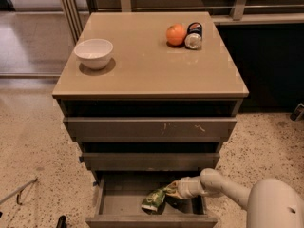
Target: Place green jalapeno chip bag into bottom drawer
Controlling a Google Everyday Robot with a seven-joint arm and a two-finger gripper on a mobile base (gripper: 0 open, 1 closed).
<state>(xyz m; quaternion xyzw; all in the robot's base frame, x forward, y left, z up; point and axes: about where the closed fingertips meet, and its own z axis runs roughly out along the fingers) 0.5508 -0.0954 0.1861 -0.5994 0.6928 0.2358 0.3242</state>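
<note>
The green jalapeno chip bag (153,201) lies inside the open bottom drawer (118,204), low in the frame, its long axis slanting from lower left to upper right. The tool (175,190) reaches in from the right and meets the bag's upper-right end. The bag is clamped there.

My arm (232,192) enters at the lower right corner of the frame as a bulky pale link, then stretches leftward, nearly level. The white wrist (191,186) narrows to my gripper (173,190), low in the frame, just right of centre, pointing left.
</note>
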